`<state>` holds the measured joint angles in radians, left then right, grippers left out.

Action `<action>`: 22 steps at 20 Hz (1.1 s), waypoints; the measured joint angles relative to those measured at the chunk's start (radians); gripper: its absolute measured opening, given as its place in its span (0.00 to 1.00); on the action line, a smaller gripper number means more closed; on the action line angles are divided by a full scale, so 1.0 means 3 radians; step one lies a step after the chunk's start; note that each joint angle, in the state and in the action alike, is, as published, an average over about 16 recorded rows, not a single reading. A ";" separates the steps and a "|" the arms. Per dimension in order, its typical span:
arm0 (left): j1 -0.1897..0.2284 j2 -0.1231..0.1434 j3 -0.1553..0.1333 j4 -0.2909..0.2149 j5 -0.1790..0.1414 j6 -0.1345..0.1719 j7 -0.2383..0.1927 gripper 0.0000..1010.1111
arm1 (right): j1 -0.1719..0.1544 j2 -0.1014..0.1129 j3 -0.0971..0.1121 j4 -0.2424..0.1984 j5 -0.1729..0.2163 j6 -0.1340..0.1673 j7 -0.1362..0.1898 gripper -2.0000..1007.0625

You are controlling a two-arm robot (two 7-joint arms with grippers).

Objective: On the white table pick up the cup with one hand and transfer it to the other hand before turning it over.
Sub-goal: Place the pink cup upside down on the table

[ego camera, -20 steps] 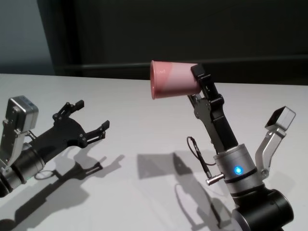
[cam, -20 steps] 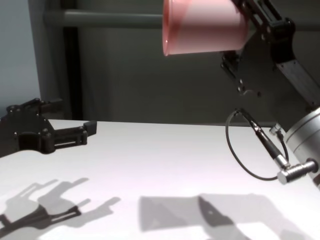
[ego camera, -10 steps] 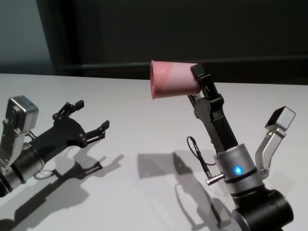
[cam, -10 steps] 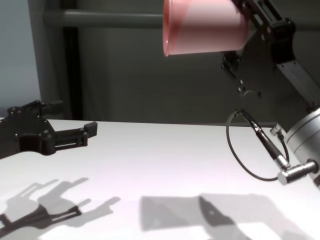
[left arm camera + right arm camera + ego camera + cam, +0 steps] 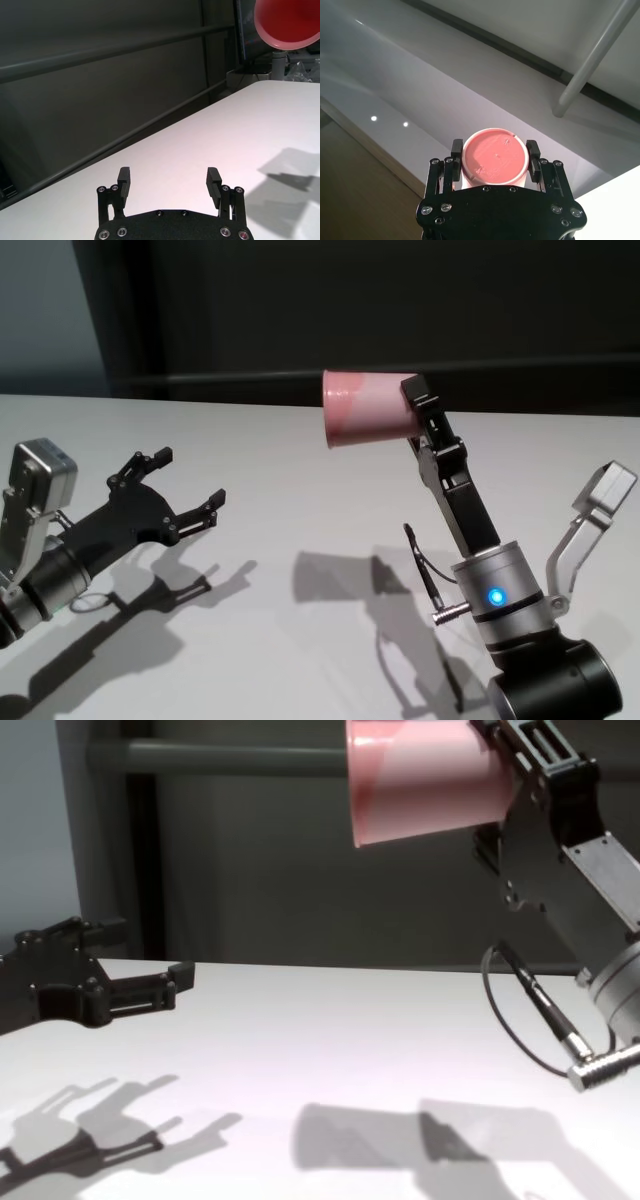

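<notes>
The pink cup (image 5: 365,408) hangs high over the white table (image 5: 290,490), tipped sideways with its mouth toward my left arm and slightly down. My right gripper (image 5: 412,412) is shut on its base end; the right wrist view shows the flat base (image 5: 495,160) between the two fingers (image 5: 456,147). In the chest view the cup (image 5: 425,780) sits at the top edge. My left gripper (image 5: 190,476) hovers low over the table's left side, open and empty, well apart from the cup. Its wrist view looks up into the cup's mouth (image 5: 287,22) beyond the open left gripper (image 5: 169,176).
A dark wall with a horizontal rail (image 5: 220,758) stands behind the table. Shadows of both arms fall on the tabletop (image 5: 330,1020). A thin cable (image 5: 420,565) loops off the right wrist.
The right arm has shifted the cup a little to the right and tipped its mouth further down. The left gripper has stayed open and nearly still.
</notes>
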<state>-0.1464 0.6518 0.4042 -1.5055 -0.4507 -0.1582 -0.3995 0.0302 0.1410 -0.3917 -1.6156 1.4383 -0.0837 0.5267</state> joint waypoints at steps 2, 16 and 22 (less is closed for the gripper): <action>-0.0001 0.0001 0.0001 -0.0001 0.0000 0.0000 0.0001 0.99 | -0.0021 0.0045 -0.0014 -0.0065 -0.0108 -0.0098 -0.0101 0.73; -0.0004 0.0004 0.0004 -0.0006 -0.0002 0.0000 0.0004 0.99 | -0.0240 0.0396 -0.0018 -0.0593 -0.1150 -0.0442 -0.1061 0.73; -0.0005 0.0005 0.0004 -0.0007 -0.0003 0.0000 0.0004 0.99 | -0.0275 0.0531 -0.0039 -0.0749 -0.1720 -0.0327 -0.1511 0.73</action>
<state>-0.1478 0.6534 0.4053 -1.5075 -0.4517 -0.1583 -0.3984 -0.0524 0.3003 -0.4035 -1.8402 0.9223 -0.1819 0.0735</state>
